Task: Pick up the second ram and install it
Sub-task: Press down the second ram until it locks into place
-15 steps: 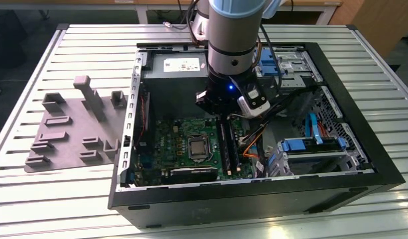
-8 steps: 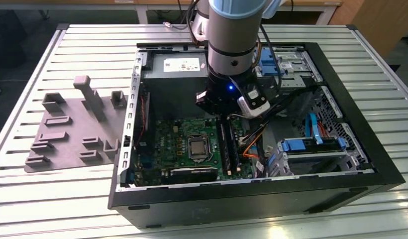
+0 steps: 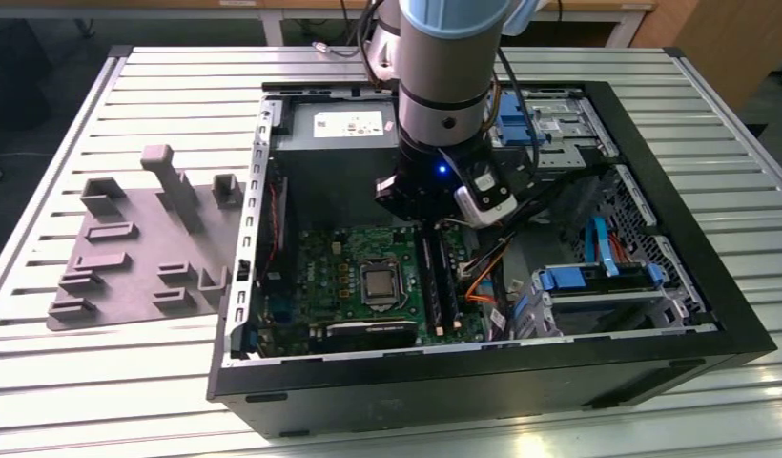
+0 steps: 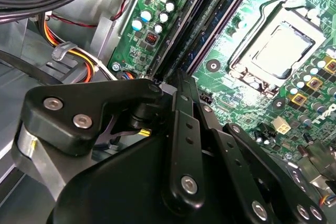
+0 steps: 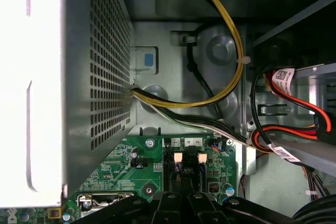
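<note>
Gripper [image 3: 432,227] sits low inside the open PC case [image 3: 696,363], right over the motherboard's [image 3: 318,277] memory slots [image 3: 439,286], presumably seating the second ram; the jaws are shut, though whether the stick is between them can't be made out.

- A table [image 3: 150,86] of pale ribbed metal slats spans the frame.
- An open black computer case [image 3: 493,382] lies flat at centre and right.
- A grey holder plate [image 3: 136,258] with raised blocks sits at left.
</note>
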Available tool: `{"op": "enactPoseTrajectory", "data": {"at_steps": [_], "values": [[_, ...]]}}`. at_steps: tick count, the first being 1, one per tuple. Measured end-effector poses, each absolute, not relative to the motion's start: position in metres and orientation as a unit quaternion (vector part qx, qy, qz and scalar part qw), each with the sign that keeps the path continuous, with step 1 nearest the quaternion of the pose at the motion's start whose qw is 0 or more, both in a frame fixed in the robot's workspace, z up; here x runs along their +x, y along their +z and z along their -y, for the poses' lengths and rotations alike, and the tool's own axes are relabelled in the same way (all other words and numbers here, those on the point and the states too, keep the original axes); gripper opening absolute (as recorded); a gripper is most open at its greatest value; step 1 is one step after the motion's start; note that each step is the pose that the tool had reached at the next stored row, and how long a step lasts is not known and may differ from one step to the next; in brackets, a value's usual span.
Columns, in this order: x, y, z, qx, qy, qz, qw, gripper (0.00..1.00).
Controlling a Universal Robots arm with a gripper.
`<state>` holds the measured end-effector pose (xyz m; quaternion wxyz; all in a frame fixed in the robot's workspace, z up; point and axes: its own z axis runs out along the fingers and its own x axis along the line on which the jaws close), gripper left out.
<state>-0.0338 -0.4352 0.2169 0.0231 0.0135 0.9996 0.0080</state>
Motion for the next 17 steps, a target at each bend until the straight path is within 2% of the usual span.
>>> {"op": "enactPoseTrajectory", "data": {"at_steps": [17], "values": [[-0.034, 0.235, 0.435, 0.013, 0.008, -1.0, 0.023, 0.11]]}}
